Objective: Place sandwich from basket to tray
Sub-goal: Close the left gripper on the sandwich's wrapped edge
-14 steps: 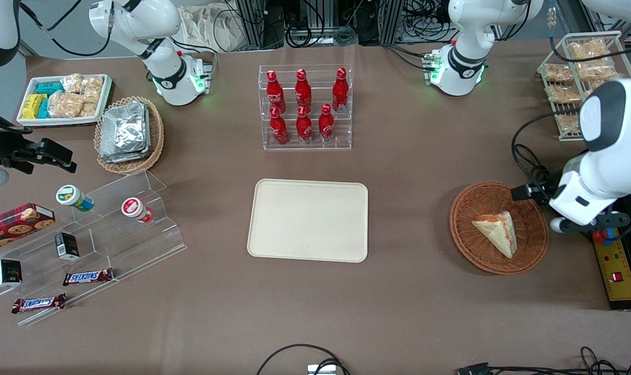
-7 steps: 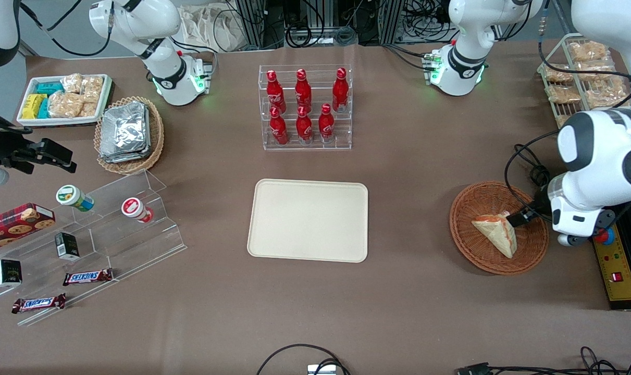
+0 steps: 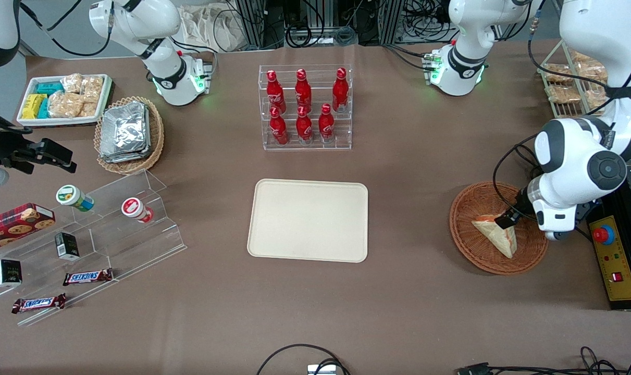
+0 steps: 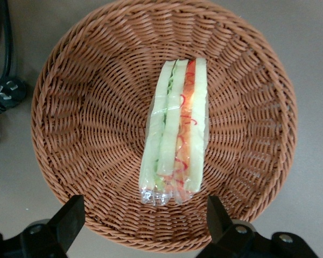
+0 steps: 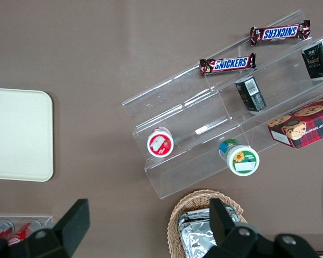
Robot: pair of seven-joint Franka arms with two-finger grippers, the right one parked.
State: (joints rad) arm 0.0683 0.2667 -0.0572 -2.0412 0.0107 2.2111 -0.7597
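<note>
The clear-wrapped sandwich [image 3: 495, 236] lies in the round reddish-brown basket [image 3: 474, 250] toward the working arm's end of the table. In the left wrist view the sandwich [image 4: 177, 134] shows its pale bread with orange-red and green filling, lying in the middle of the basket [image 4: 86, 134]. My left gripper [image 3: 505, 219] hangs just above the sandwich and the basket. It is open and holds nothing; its dark fingers [image 4: 70, 217] stand wide apart over the basket's rim, to either side of the sandwich's end. The beige tray [image 3: 308, 220] lies at the table's middle with nothing on it.
A clear rack of red bottles [image 3: 305, 107] stands farther from the camera than the tray. A wire rack of snack packets [image 3: 570, 88] and a yellow control box [image 3: 612, 260] flank the basket. An oval basket of foil packets [image 3: 128, 134] and clear stepped shelves [image 3: 86, 234] lie toward the parked arm's end.
My left gripper has come lower. The sandwich and basket have not moved.
</note>
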